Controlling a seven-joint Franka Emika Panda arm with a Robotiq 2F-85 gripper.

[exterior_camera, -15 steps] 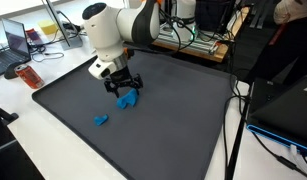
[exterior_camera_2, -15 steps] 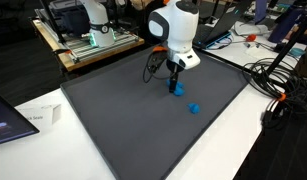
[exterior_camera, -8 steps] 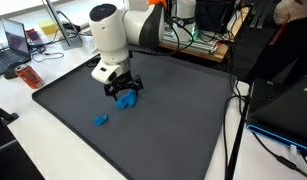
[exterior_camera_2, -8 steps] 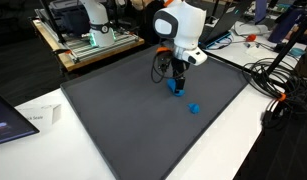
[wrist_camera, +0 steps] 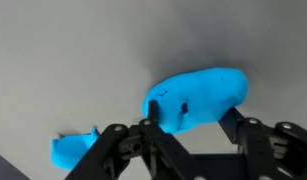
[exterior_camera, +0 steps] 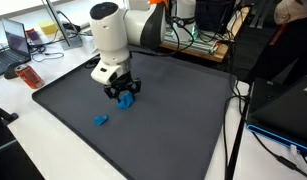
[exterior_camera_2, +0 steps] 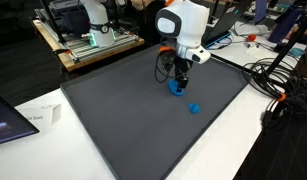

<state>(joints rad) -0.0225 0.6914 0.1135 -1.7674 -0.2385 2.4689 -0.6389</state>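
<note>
A bright blue rounded piece (wrist_camera: 201, 92) lies on the dark grey mat (exterior_camera: 178, 125) and fills the middle of the wrist view. My gripper (wrist_camera: 191, 122) stands straight down over it, the black fingers still above it, so the jaws do not hold it yet. In both exterior views the same blue piece (exterior_camera: 125, 100) (exterior_camera_2: 175, 88) shows just under the gripper (exterior_camera: 122, 93) (exterior_camera_2: 175, 81), still down on the mat. A second, smaller blue piece (exterior_camera: 101, 120) (exterior_camera_2: 194, 108) (wrist_camera: 73, 150) lies apart, a short way off.
The mat (exterior_camera_2: 123, 120) covers most of the table. A red object (exterior_camera: 29, 76) and laptops lie beyond one edge. Cables (exterior_camera_2: 278, 85) trail off another side, and a white paper (exterior_camera_2: 38, 118) sits by the corner. Racks of equipment stand behind.
The arm has moved a little with the gripper low over the larger blue piece. The jaws have narrowed from wide open. The small piece has not moved.
</note>
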